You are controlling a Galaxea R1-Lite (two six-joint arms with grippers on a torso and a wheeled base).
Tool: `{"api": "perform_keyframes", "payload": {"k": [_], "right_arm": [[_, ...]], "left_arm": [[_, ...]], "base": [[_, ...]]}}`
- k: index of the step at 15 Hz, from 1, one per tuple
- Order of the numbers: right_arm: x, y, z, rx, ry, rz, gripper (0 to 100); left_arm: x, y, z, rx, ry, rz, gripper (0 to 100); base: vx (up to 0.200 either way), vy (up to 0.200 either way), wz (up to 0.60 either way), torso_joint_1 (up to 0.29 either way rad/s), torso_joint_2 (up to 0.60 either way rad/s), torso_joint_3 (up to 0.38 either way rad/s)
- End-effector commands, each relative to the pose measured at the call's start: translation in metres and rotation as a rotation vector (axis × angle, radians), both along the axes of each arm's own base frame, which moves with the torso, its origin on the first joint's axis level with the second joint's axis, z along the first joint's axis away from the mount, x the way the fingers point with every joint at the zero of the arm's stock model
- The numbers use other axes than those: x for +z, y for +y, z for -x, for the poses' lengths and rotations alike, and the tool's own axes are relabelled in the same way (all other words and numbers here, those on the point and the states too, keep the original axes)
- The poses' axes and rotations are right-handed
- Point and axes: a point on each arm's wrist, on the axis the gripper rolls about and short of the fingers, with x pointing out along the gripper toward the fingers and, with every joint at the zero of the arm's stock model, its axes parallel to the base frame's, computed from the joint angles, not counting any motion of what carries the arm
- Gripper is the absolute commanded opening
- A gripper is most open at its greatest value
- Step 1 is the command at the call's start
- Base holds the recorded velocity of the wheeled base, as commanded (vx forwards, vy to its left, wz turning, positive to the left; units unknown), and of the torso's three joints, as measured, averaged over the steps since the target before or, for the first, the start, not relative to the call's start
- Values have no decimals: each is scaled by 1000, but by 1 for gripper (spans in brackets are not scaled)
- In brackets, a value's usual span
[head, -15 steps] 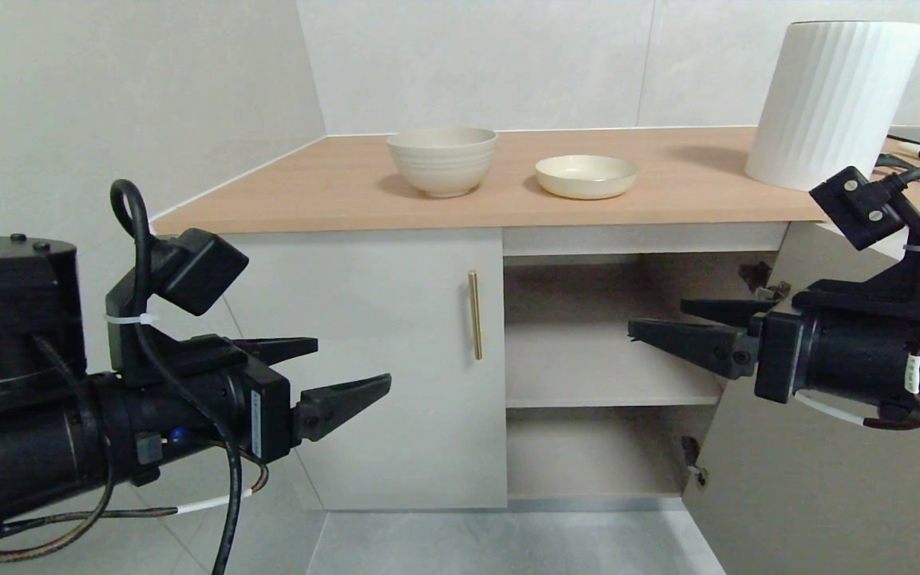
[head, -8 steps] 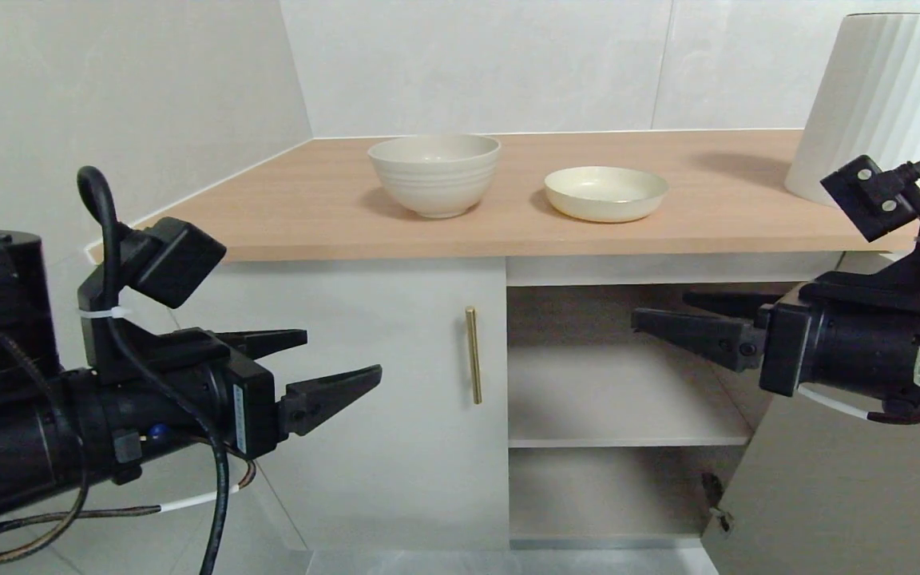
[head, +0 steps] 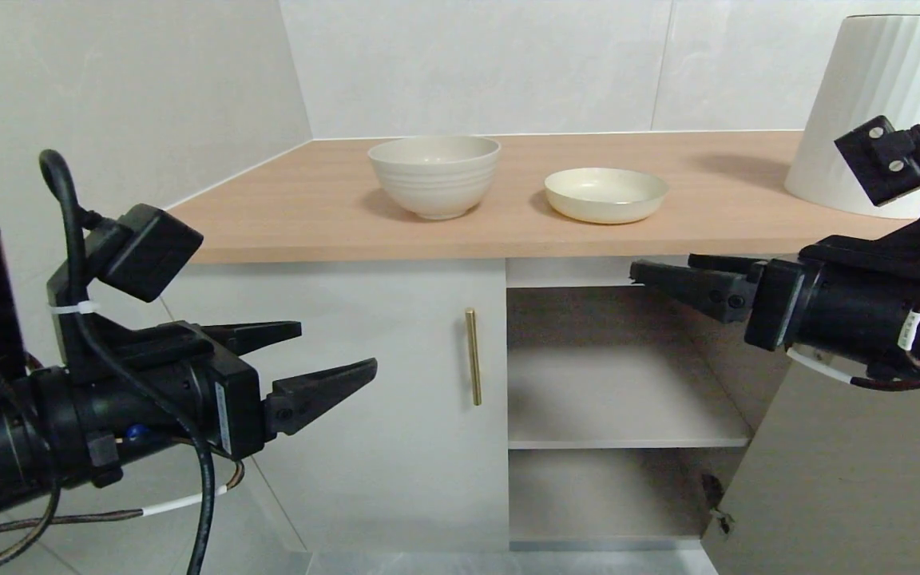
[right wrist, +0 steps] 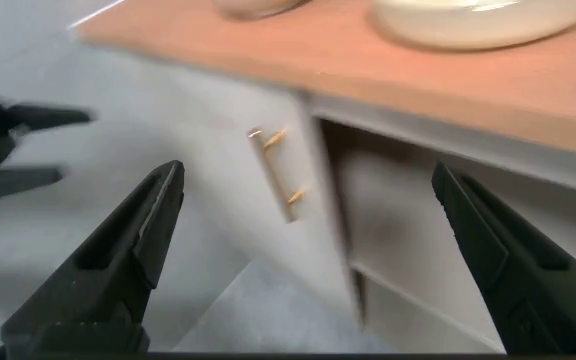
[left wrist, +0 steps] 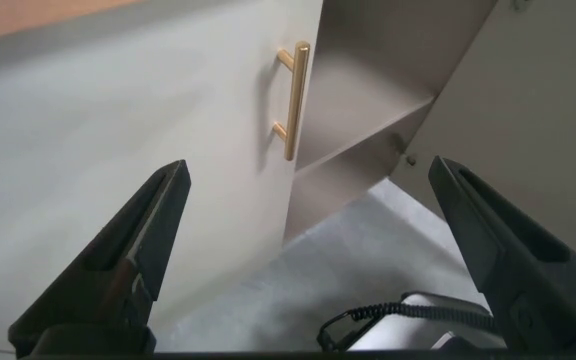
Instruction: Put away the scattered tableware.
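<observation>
Bowl (head: pixel 434 174) & dish (head: pixel 605 193) on counter (head: pixel 308 216) above half-open cabinet (head: pixel 380 415).

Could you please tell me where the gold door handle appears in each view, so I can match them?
Head view: the gold door handle stands upright on the closed cabinet door, at its edge beside the open compartment.
Left wrist view: the gold door handle, tilted, on that same door edge.
Right wrist view: the gold door handle sits under the countertop.
Shared landmark: the shelf inside the open compartment, beside the handle.
</observation>
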Motion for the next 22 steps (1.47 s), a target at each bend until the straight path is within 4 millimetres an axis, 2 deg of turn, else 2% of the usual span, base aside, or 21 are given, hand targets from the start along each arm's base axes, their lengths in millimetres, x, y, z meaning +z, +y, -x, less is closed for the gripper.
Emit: {"api": "perform_keyframes", "payload": {"k": [1,8,15,22], "right_arm": [[-2,2,-3,-5,6,4,100],[0,0,-1,-21,3,1,100],[0,0,-1,-21,4,2,100],[-1,0,-2,-22,7,3,100]], "left_arm": [[-1,-1,-1,1,5,-1,100],[-3,-1,-3,2,13,-6,100],[-3,-1,-3,4,11,-5,100],[-5,-3,-6,5,24,-12,100]], "base": [[0,0,0,0,0,0],[0,0,0,-1,-23,-25],[0,0,0,52,-389,-330],[0,0,0,149,-470,-322]]}}
